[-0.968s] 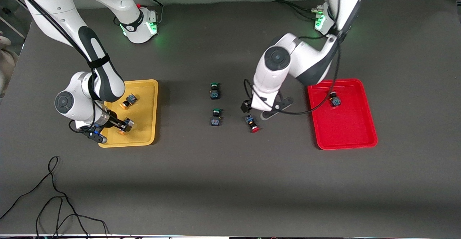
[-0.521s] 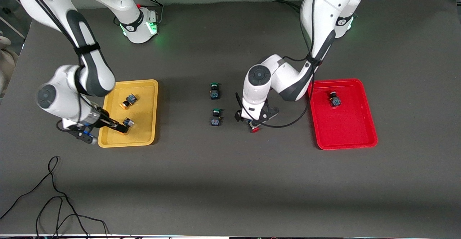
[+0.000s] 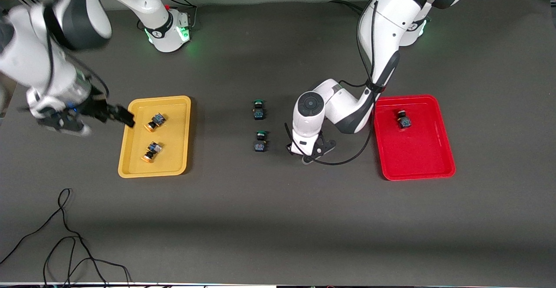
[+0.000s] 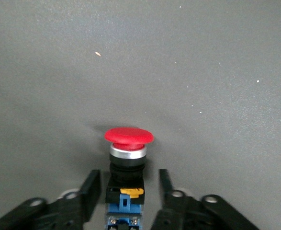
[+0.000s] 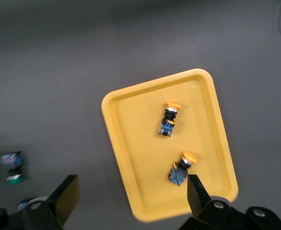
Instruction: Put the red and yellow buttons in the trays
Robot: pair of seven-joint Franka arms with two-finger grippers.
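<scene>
I am counting two trays on the dark grey worktop (image 3: pixel 278 218). The yellow tray (image 3: pixel 182 131) is sitting toward my right arm's end, and the red tray (image 3: pixel 417 157) is sitting toward my left arm's end. Both are smooth plastic, flat and shallow, with round corners and a raised rim.

I am counting six little buttons. Each one is showing a boxy dark body with a bit of blue.
- Two are lying on their sides in the yellow tray, a little apart: the farther yellow button (image 3: pixel 155 121) and the nearer yellow button (image 3: pixel 150 151). Their round caps are orange-yellow.
- One is resting in the red tray, the button in the red tray (image 3: pixel 404 120). I cannot make out its cap.
- Two green buttons are sitting on the worktop between the trays, one (image 3: pixel 259 109) farther from the front camera than the other (image 3: pixel 260 141).
- The last one, the red button (image 4: pixel 128 158), is lying on the worktop beside the nearer green one. It is showing a wide, smooth red cap like a mushroom, with a shiny silver ring under it.

My left gripper (image 4: pixel 128 184) is sitting low around that red button. Its jaws are standing apart, one on each side of the body, with thin gaps showing.

My right gripper (image 3: pixel 124 116) is hanging up in the air over the rim of the yellow tray. Its jaws are spreading wide and holding nothing.
</scene>
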